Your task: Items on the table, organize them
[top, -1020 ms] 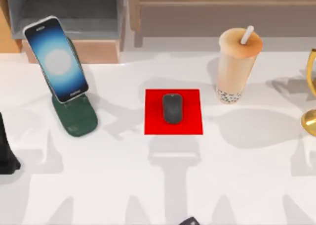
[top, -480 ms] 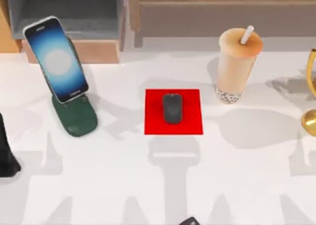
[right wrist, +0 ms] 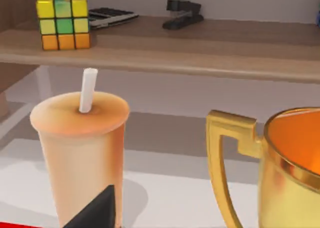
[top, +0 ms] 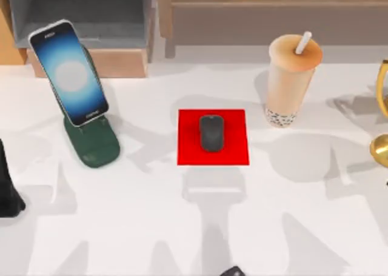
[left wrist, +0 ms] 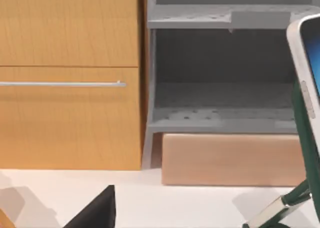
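Mouse (top: 211,133) lies centred on the red pad (top: 189,148) mid-table (top: 151,215) from above; smartphone (top: 68,71) leans in its green stand (top: 92,144) left, bubble-tea cup (top: 290,82) upright right. Left wrist view: shelf unit (left wrist: 70,77). Right wrist view: gold trophy (right wrist: 280,178) beside the cup. Neither pincer's state can be told.

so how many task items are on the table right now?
3. Mouse on the red pad at centre, phone propped on the green stand at left, bubble-tea cup upright at right.

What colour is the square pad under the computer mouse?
Red pad; dark grey mouse lies on it. Shows best in top view.
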`<move>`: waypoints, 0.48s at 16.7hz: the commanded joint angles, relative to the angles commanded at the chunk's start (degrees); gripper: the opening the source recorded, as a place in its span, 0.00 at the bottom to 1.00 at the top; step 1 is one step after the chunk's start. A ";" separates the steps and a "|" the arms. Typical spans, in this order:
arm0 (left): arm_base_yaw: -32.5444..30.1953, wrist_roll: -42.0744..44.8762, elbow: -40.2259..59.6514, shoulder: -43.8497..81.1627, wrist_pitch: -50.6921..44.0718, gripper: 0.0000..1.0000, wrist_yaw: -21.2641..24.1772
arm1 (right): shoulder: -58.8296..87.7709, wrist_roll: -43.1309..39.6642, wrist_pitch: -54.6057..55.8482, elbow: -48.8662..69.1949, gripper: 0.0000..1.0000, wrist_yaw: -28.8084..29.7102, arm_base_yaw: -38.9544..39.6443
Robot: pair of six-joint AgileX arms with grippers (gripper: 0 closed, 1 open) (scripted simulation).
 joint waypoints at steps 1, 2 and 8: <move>0.00 0.00 0.00 0.00 0.00 1.00 0.00 | 5.05 0.01 3.35 1.18 1.00 1.18 2.23; 0.00 0.00 0.00 0.00 0.00 1.00 0.00 | 10.33 0.02 6.83 2.41 1.00 2.45 4.45; 0.00 0.00 0.00 0.00 0.00 1.00 0.00 | 44.64 0.15 28.99 10.38 1.00 11.89 15.35</move>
